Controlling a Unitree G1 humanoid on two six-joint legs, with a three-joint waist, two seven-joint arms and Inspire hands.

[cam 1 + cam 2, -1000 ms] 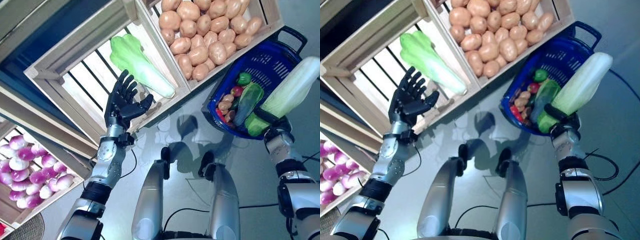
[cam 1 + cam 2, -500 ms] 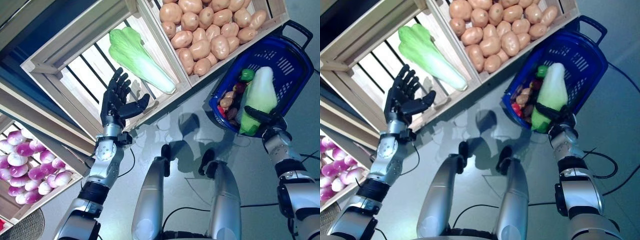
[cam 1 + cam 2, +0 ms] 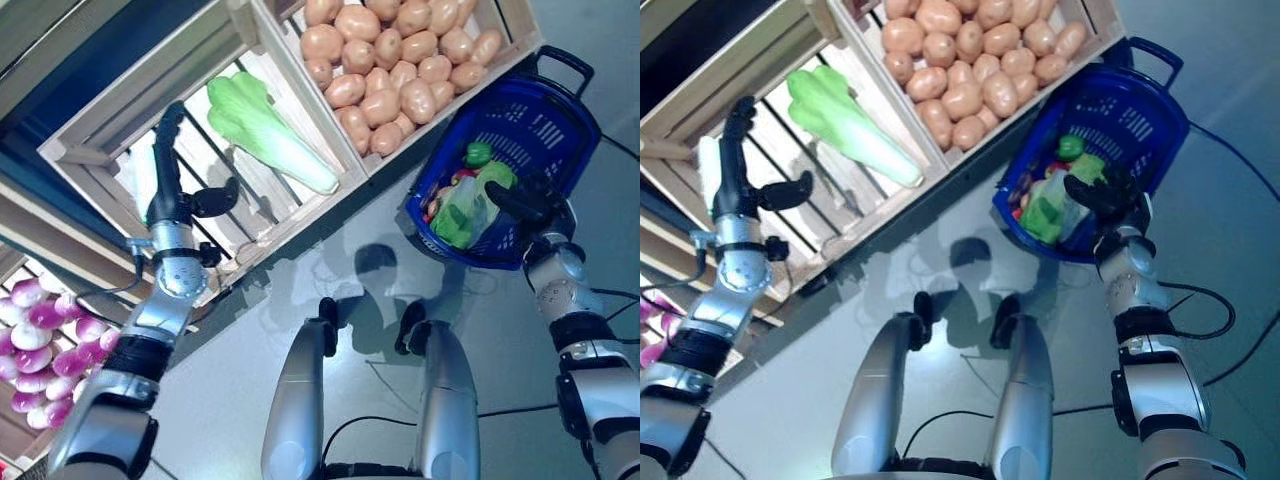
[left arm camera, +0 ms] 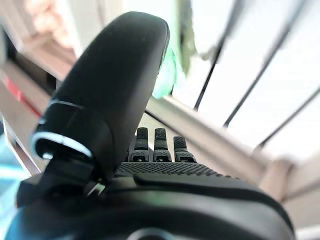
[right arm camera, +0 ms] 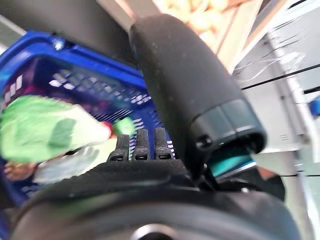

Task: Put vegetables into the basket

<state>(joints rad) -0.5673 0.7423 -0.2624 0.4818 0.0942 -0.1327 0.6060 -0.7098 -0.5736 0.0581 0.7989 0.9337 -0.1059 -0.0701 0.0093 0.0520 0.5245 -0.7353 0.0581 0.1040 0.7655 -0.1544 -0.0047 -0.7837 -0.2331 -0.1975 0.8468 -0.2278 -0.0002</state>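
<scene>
The blue plastic basket (image 3: 578, 118) stands on the grey floor at the right, by the stand. In it lie a long pale green and white cabbage (image 3: 462, 212), a small green pepper (image 3: 478, 153) and some small red and brown vegetables. My right hand (image 3: 528, 200) is open at the basket's near rim, just beside the cabbage; its wrist view (image 5: 150, 195) shows straight fingers with the cabbage (image 5: 50, 131) past them. My left hand (image 3: 172, 198) is open, fingers straight up, over a slatted wooden crate, left of a leafy green cabbage (image 3: 265, 130) lying there.
A wooden stand of slatted crates (image 3: 100, 135) fills the left and top. The basket's black handle (image 3: 566, 62) points away from me. Grey floor (image 3: 250, 330) lies between the stand and the basket.
My right hand lowered the long cabbage into the basket and let go of it. My left hand moved left over the crate and turned edge-on.
</scene>
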